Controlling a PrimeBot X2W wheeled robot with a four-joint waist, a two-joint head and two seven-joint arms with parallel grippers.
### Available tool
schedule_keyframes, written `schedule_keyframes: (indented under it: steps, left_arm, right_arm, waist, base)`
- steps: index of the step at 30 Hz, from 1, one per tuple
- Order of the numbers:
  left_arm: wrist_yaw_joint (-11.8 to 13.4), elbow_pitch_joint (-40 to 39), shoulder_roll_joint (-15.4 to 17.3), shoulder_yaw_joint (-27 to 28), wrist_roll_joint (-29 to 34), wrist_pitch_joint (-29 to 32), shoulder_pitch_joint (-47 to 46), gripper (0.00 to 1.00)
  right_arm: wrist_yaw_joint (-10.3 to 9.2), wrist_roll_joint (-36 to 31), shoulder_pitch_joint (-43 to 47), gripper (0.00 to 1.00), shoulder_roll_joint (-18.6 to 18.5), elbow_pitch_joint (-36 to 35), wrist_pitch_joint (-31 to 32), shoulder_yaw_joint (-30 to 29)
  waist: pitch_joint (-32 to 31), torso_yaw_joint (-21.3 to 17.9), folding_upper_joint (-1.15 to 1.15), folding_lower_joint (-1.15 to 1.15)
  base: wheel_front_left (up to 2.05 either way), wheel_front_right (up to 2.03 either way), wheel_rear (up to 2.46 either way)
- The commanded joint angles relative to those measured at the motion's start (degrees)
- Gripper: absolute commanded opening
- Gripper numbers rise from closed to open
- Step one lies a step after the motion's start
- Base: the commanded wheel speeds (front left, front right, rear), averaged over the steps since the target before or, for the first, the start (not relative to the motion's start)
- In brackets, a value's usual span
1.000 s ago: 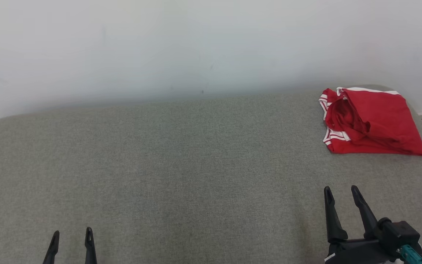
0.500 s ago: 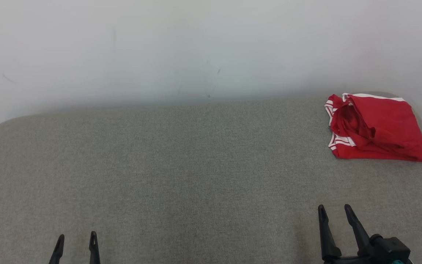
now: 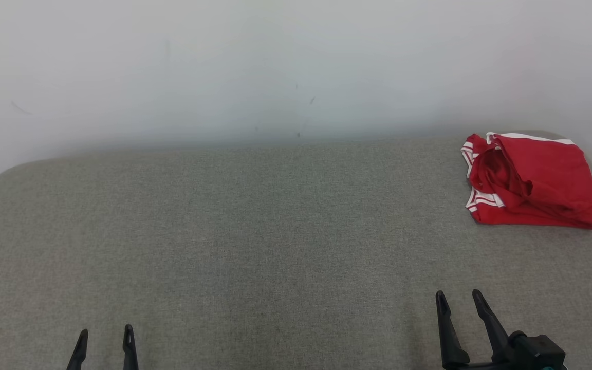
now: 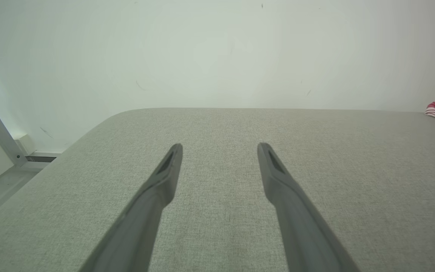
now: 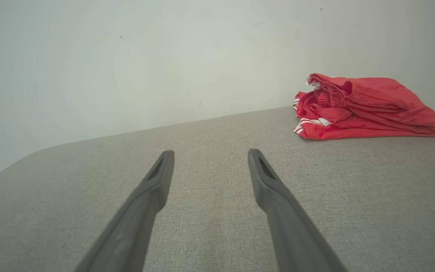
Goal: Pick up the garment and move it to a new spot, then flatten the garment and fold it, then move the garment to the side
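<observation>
You have the red garment, trimmed with white stripes, lying in a loosely folded, rumpled pile at the far right corner of the table, close to the pale wall behind it. Its layers are stacked unevenly, and a gathered edge bunches up on the side facing the middle of the table. Nothing touches it.

Your left end effector sits at the near left edge of the grey fabric table top. It is released, its two dark fingers spread apart with bare cloth between them, and it is well apart from the garment. In the left wrist view only a striped sliver of the garment shows at the far right.

Your right end effector hovers at the near right, also released and holding nothing, fingers pointing toward the wall. The garment lies beyond it and a little to its right, with a stretch of bare table between the fingertips and the nearest red hem.
</observation>
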Motion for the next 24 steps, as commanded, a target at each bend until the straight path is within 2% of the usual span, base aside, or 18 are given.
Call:
schedule_keyframes:
  steps: [1, 21, 22, 24]
  left_arm:
    - [0.11, -0.07, -0.05, 0.02, 0.44, -0.18, -0.1, 1.0]
    - [0.04, -0.14, -0.09, -0.18, -0.61, -0.18, 0.41, 1.0]
    - [0.01, 0.08, -0.02, -0.24, -0.62, 0.0, 0.12, 0.0]
    - [0.0, 1.15, -0.15, -0.25, -0.67, 0.18, 0.28, 0.0]
  right_arm:
    - [-0.17, -0.24, 0.39, 1.0, 0.35, -0.06, -0.22, 0.13]
    - [-0.17, -0.49, 0.01, 1.0, 0.23, 0.15, -0.23, 0.45]
    - [0.0, -0.13, 0.0, 0.0, 0.18, 0.24, 0.01, 0.35]
    - [0.0, -0.01, 0.3, 0.0, 0.19, 1.19, 0.15, 0.33]
  waist:
    - [0.01, 0.04, 0.0, 0.0]
    - [0.01, 0.0, 0.0, 0.0]
    - [0.01, 0.0, 0.0, 0.0]
    - [0.01, 0.0, 0.0, 0.0]
  base:
    - [0.0, 0.0, 0.0]
    - [0.0, 0.0, 0.0]
    - [0.0, 0.0, 0.0]
    - [0.0, 0.0, 0.0]
